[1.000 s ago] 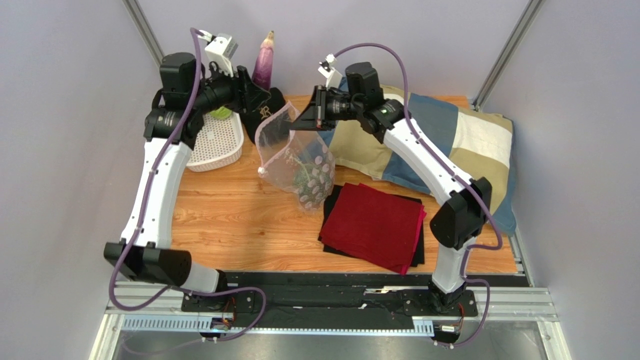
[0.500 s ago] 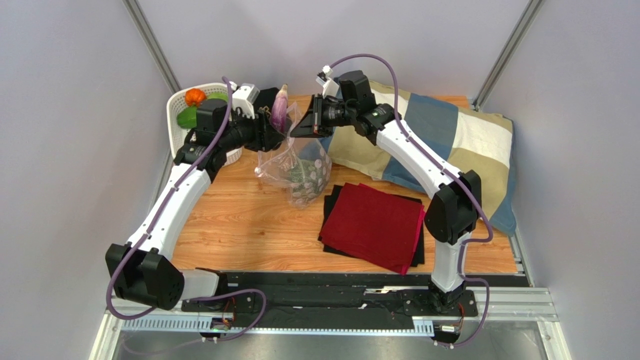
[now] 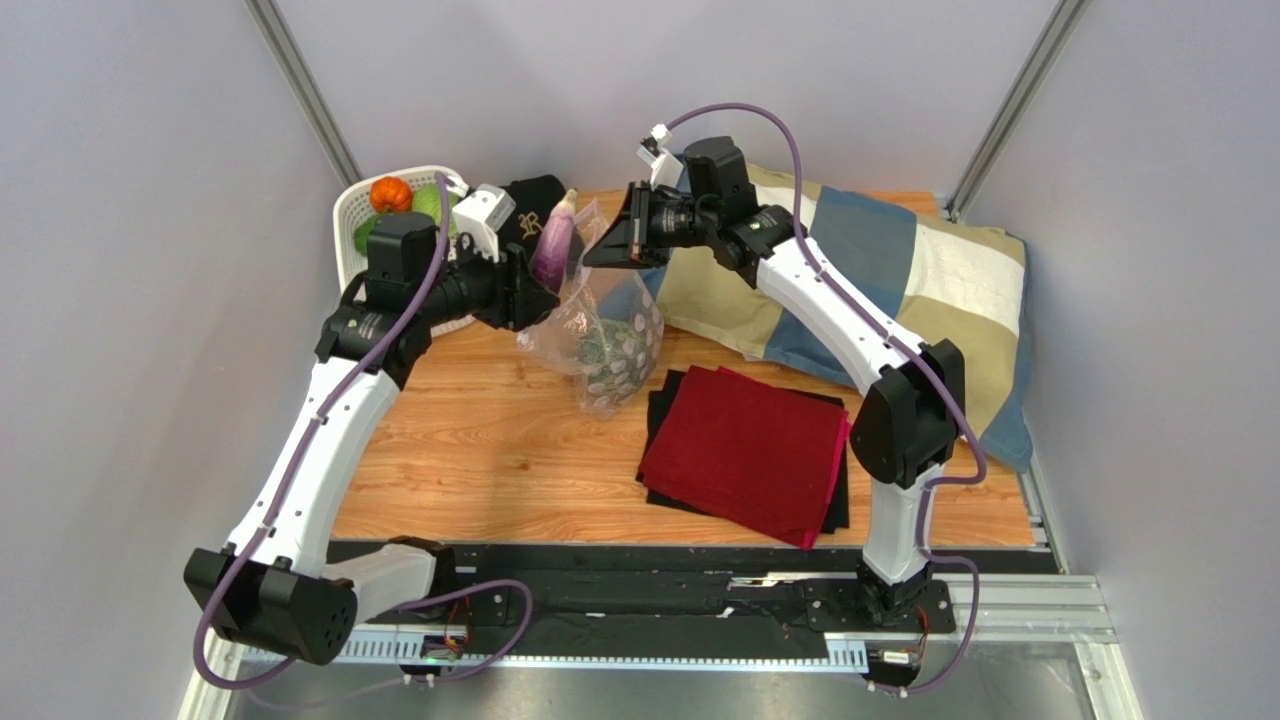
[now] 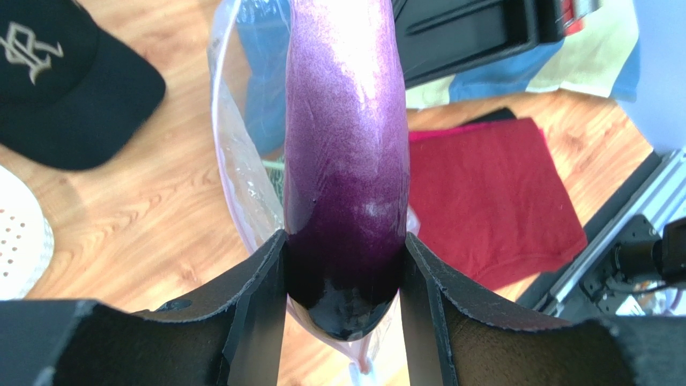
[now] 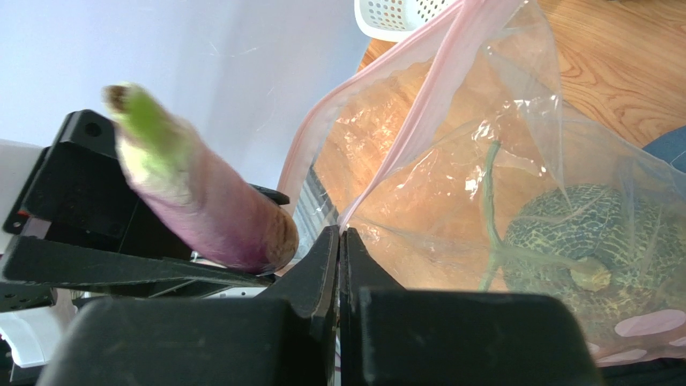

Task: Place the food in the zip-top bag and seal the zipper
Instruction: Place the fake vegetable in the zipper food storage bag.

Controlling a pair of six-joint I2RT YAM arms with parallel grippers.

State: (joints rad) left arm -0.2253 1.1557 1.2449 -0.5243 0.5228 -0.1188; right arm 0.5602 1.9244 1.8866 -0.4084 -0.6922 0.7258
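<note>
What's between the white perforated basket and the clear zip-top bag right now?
A black cap with a white logo lies there, and the left arm hangs over that stretch; clearest in the top view.

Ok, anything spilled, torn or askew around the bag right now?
Nothing stands out. The right pincer pinches the zipper, holding the zip-top bag open with the melon inside. The left pincer grips the eggplant beside its mouth. A black cap lies nearby.
</note>
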